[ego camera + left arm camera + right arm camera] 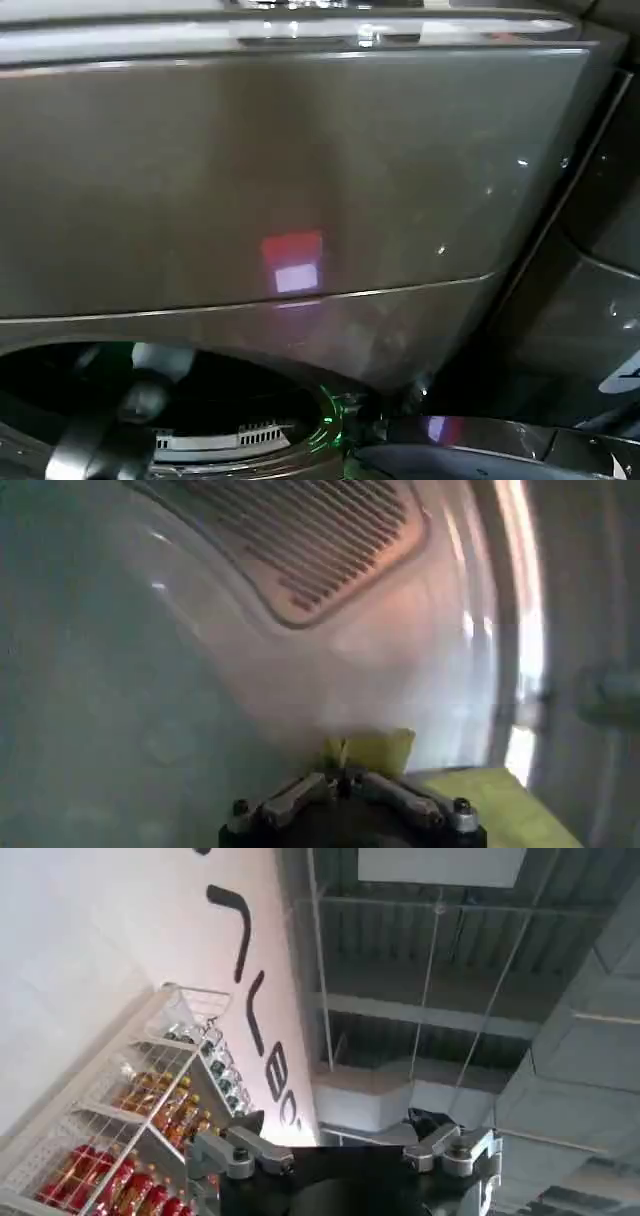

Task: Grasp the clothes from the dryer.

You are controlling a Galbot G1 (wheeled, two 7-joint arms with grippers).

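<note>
The dryer (300,170) is a bronze-brown front panel close before me, with its round dark mouth (230,395) at the bottom of the head view. My left arm (105,435) reaches into that mouth. In the left wrist view the left gripper (343,776) is inside the pale drum, its fingers closed together on a fold of the olive-green clothes (375,750); more of the cloth (485,802) lies beside the wrist. A slotted vent (300,540) sits on the drum's back wall. My right gripper (345,1146) points up toward the ceiling, open and holding nothing.
A green light glows at the rim of the drum mouth (330,420). The grey-rimmed door (480,445) stands open at the lower right. A neighbouring dark machine (600,300) is on the right. Near the right arm stands a wire shelf with bottles (130,1148).
</note>
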